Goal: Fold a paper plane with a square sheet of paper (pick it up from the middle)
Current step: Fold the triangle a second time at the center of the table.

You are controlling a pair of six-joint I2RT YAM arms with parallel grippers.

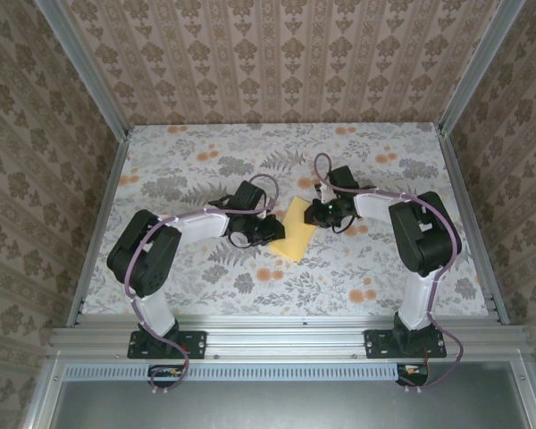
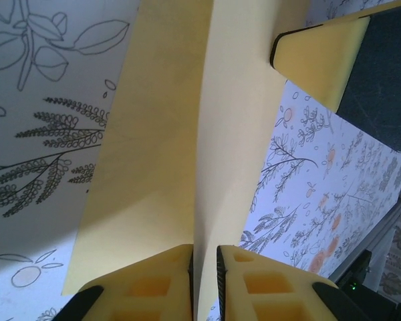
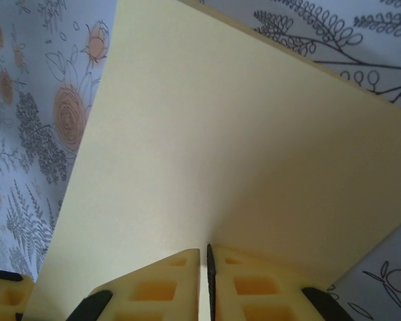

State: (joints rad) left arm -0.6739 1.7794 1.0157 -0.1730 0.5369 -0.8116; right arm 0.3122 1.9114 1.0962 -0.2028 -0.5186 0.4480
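Now I have the left gripper and the right gripper each about to pinch the sheet of paper from opposite sides over the middle of the cloth, probably to steady it for creasing.

Floral tablecloth, patterned wallpaper walls, aluminium frame

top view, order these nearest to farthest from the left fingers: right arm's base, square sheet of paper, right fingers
1. square sheet of paper, at the left fingers themselves
2. right fingers, across the sheet, to the right
3. right arm's base, near table edge, far right
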